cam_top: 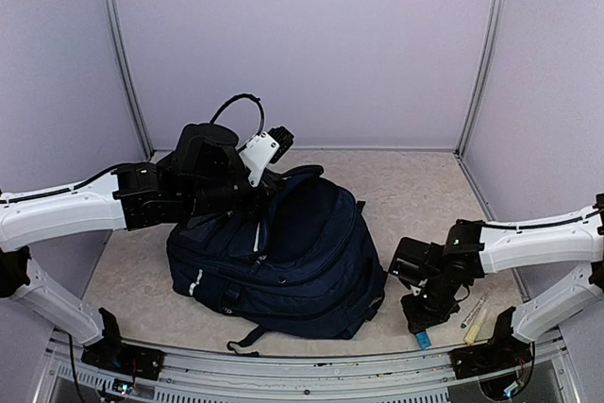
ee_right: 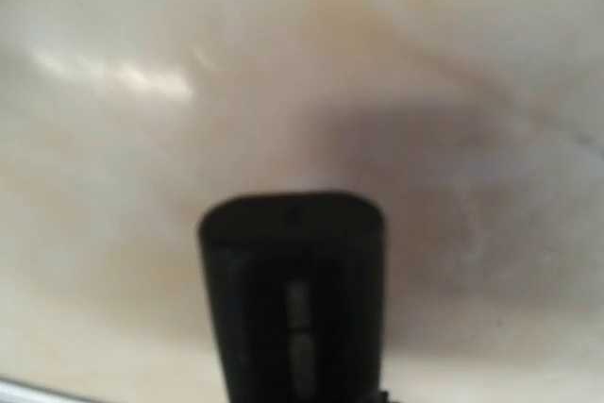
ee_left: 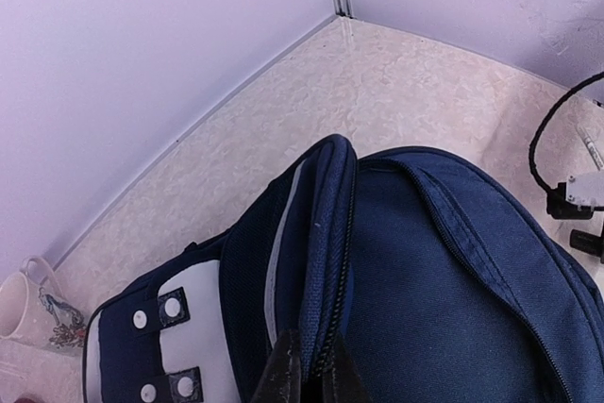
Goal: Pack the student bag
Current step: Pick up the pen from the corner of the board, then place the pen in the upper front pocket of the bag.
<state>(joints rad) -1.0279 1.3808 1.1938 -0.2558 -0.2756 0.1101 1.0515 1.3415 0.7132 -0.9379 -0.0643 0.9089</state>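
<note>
At the left, your left gripper [ee_left: 310,367] is pinched tight on the woven navy rim of the backpack [cam_top: 283,252], right beside the zipper. The soft, rounded backpack lies in the middle of the speckled beige table [cam_top: 406,186]. At the right, your right gripper [cam_top: 422,316] points down at the tabletop near a slim yellowish pen [cam_top: 475,316]. Its view is blurred, but it is closed on something.
</note>
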